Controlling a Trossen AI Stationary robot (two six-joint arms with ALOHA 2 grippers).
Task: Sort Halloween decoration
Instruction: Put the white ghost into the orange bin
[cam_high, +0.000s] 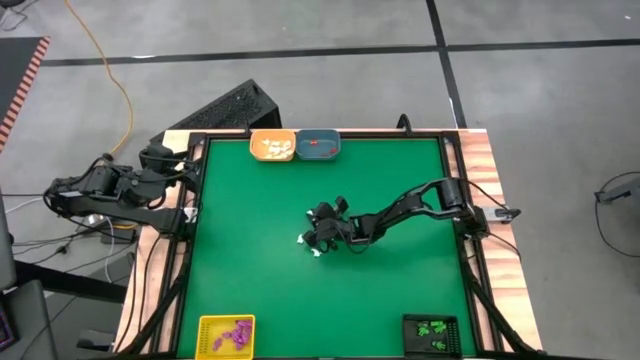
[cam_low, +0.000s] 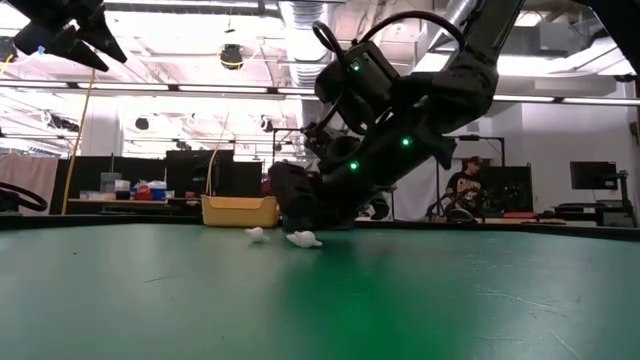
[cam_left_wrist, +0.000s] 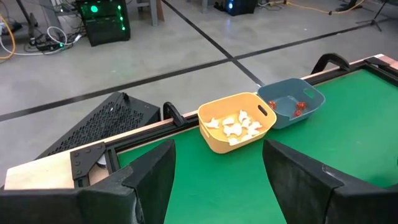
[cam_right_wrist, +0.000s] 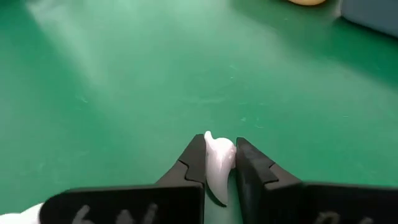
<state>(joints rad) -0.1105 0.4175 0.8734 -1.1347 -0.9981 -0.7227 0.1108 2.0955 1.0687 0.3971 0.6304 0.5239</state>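
My right gripper (cam_high: 318, 240) is low over the middle of the green table, shut on a small white trinket (cam_right_wrist: 217, 158). A second white trinket (cam_low: 256, 234) lies on the mat just beside it and also shows in the right wrist view, white trinket (cam_right_wrist: 18, 214). Sorted trinkets fill four trays: white ones in the orange tray (cam_high: 272, 146), orange-red in the blue tray (cam_high: 318, 146), purple in the yellow tray (cam_high: 226, 335), green in the black tray (cam_high: 432, 332). My left gripper (cam_left_wrist: 217, 186) waits open at the table's far left corner, facing the orange tray (cam_left_wrist: 236, 121). My right gripper pinches the white trinket's body (cam_right_wrist: 219, 154) between its two fingertips (cam_right_wrist: 193, 158). The fingers come slanting down from the table's right side. The trinket's pointed tip sticks out past the fingertips. In the low view the trinket (cam_low: 304, 239) is at mat level; whether it still rests there I cannot tell.
The orange and blue trays stand side by side at the far edge, the yellow and black trays at the near edge. A raised dark frame (cam_high: 190, 250) runs round the mat. Green mat (cam_high: 260, 260) lies around the right gripper.
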